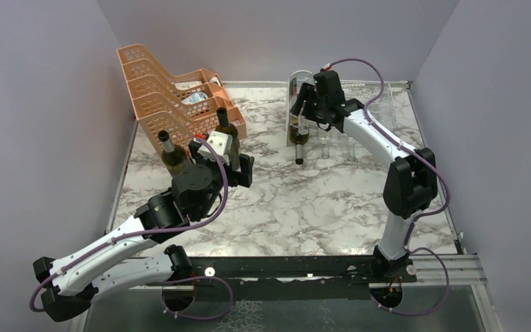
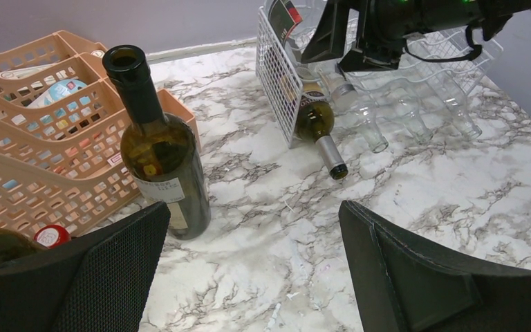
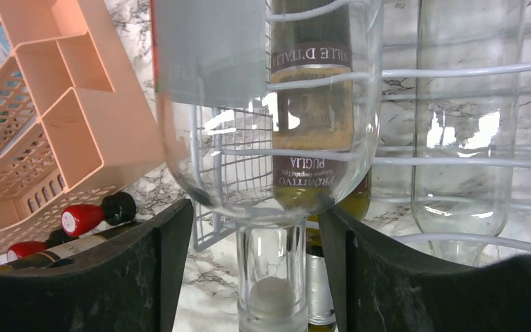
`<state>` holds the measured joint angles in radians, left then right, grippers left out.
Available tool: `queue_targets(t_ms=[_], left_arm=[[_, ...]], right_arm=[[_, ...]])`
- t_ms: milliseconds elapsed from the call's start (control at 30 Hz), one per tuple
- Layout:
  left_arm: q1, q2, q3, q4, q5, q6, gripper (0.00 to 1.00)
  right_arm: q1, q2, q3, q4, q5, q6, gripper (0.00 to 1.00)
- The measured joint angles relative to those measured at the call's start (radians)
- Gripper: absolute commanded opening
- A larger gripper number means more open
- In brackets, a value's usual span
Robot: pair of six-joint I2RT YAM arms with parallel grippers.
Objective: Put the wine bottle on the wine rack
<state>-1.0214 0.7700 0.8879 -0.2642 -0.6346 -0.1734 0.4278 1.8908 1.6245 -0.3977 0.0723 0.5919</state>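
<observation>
The silver-white wire wine rack (image 1: 370, 104) stands at the back right and also shows in the left wrist view (image 2: 276, 76). My right gripper (image 1: 305, 104) is open at its left end, jaws either side of the neck of a clear corked bottle (image 3: 269, 104) lying on the wires, neck towards me. A dark labelled bottle (image 1: 299, 135) lies in the cradle below it. My left gripper (image 1: 240, 168) is open and empty above the marble, beside an upright green wine bottle (image 2: 162, 155) with an open mouth. A second green bottle (image 1: 173, 156) stands to its left.
Orange perforated stacked trays (image 1: 173, 90) stand at the back left, just behind the green bottles. Red-capped bottles (image 3: 79, 218) lie near them. Several clear bottles (image 1: 346, 142) lie in the rack's lower cradles with necks pointing forward. Grey walls close in the table.
</observation>
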Motion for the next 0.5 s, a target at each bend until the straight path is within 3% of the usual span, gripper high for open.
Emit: queue_targets(t_ms=[300,500], left_arm=[[0.0,-0.015,0.013,-0.008,-0.002,0.024,0.99],[0.0,-0.027,0.084,-0.011,-0.002,0.056,0.99]], right_arm=[[0.0,-0.224,-0.081,0.069,0.014,-0.073,0.7],[0.012,-0.334,-0.139,0.142,-0.078,-0.151,0.69]])
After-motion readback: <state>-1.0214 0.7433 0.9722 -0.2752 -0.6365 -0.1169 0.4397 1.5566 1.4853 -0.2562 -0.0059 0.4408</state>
